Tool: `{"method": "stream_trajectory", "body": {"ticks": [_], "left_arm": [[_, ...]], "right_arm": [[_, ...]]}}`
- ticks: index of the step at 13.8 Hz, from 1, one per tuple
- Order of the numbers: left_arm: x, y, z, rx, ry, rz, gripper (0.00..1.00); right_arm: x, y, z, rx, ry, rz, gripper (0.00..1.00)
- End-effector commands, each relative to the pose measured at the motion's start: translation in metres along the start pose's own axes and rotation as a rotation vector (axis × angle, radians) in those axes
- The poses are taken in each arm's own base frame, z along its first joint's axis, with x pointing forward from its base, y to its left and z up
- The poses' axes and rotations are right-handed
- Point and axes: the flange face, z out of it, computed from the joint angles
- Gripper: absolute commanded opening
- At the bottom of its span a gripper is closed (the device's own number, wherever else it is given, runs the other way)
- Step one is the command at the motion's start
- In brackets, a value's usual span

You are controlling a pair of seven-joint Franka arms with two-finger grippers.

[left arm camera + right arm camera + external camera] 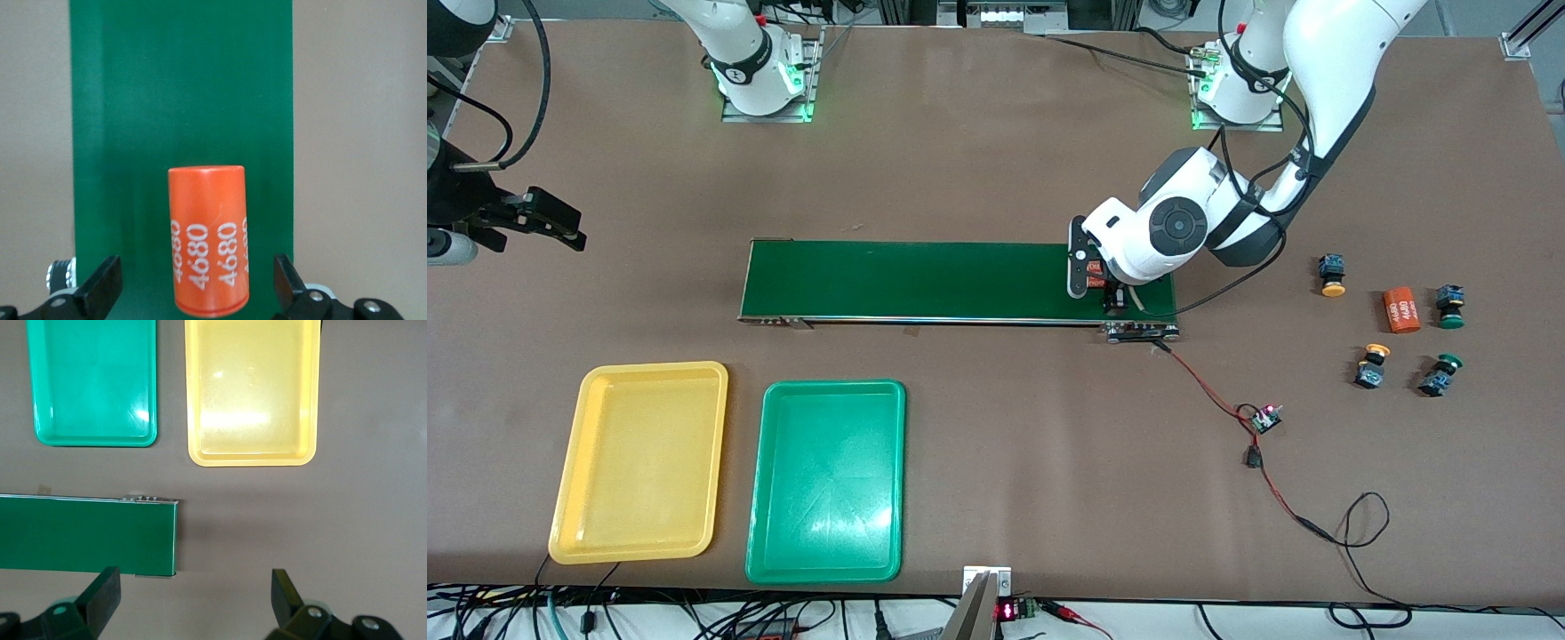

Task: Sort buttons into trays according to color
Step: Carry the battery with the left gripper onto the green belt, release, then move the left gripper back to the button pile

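Four buttons lie on the table near the left arm's end: two yellow-capped (1332,274) (1373,365) and two green-capped (1450,307) (1440,374). The yellow tray (640,462) (252,390) and the green tray (827,480) (93,383) sit empty, side by side, close to the front camera. My left gripper (1110,298) (197,280) is low over the belt's end, open. An orange cylinder (208,240) marked 4680 lies between its fingers with a gap on each side. My right gripper (560,227) (195,590) waits open and empty by the table's edge.
The dark-green conveyor belt (925,280) (180,100) (80,533) crosses the middle of the table. A second orange cylinder (1401,309) lies among the buttons. A red-and-black wire with a small circuit board (1267,418) trails from the belt's end toward the front edge.
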Motion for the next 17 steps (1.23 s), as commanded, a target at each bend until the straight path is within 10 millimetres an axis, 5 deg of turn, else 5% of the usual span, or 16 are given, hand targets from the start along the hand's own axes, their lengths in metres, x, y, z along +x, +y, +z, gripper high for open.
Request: {"method": "stream_trajectory", "body": {"ticks": [1,5,7,14,17], "left_arm": [[0.012,0.021,-0.050,0.029,-0.068,-0.115,1.00],[0.009,0.019,-0.086,0.066,-0.083,-0.488,1.00],[-0.016,0.006,-0.096,0.092,-0.075,-0.729,1.00],[-0.176,-0.069,-0.155,0.164,-0.064,-1.213,1.00],[-0.277,-0.112,-0.165,0.085,-0.010,-1.369,1.00]], "right_arm": [[-0.004,0.001,-0.001,0.000,0.010,0.004,1.00],[-0.004,0.001,-0.001,0.000,0.005,0.002,1.00],[-0.004,0.001,-0.001,0.000,0.007,0.002,1.00],[-0.003,-0.001,-0.001,-0.001,0.011,-0.001,1.00],[-0.002,-0.003,0.000,-0.001,0.012,-0.004,1.00]]}}
